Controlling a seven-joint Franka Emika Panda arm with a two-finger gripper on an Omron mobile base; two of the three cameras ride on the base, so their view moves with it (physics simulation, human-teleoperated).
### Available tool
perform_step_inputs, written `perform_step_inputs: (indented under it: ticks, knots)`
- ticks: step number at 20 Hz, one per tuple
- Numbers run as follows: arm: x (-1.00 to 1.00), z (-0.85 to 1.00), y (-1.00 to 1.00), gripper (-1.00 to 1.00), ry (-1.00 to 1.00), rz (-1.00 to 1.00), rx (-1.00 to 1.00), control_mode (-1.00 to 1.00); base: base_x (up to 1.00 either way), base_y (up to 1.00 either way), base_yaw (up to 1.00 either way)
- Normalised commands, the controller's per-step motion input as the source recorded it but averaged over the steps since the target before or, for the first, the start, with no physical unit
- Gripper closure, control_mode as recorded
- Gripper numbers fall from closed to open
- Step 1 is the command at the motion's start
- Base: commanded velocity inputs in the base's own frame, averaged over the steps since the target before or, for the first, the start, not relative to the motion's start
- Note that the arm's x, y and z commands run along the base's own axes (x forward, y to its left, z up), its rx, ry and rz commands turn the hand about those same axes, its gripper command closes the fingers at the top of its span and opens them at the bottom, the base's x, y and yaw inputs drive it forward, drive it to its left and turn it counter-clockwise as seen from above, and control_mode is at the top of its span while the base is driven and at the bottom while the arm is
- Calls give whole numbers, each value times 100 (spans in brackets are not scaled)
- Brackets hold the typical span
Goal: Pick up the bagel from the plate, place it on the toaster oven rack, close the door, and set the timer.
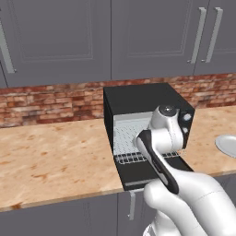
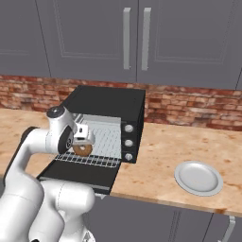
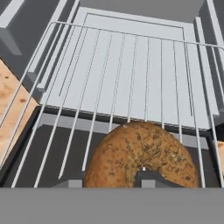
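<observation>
My gripper (image 2: 83, 143) is shut on the brown bagel (image 2: 82, 150), which hangs just above the front edge of the silver wire toaster oven rack (image 2: 101, 138). In the hand view the bagel (image 3: 140, 153) sits low in the picture between my fingertips (image 3: 151, 178), with the rack (image 3: 131, 74) stretching away beneath it into the cavity. The black door (image 2: 80, 176) lies folded down flat in front of the oven; it also appears below the rack (image 1: 133, 159) as the door (image 1: 143, 174). The pale plate (image 2: 198, 178) rests bare on the counter to the right.
The black toaster oven (image 2: 108, 101) stands against the brick backsplash, with three knobs (image 2: 127, 142) on its right panel. Grey wall cabinets hang above it. The wooden counter (image 1: 55, 152) stretches left of the oven, and the plate (image 1: 228, 145) lies near its right end.
</observation>
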Motion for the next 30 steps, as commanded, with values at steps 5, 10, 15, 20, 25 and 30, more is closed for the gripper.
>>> perform_step_inputs:
  ticks: [5,10,15,20,25,30]
  knots:
    - [10,-29,9,100,0,0,0,-100,0,0,0]
    - [14,-21,17,100,0,0,0,-100,0,0,0]
    - [21,-12,23,100,0,1,1,-100,0,0,0]
    - [29,-8,17,100,0,1,2,-100,0,0,0]
    - [2,-9,13,-100,0,0,2,-100,0,0,0]
    - [0,0,6,-100,0,0,6,-100,0,0,0]
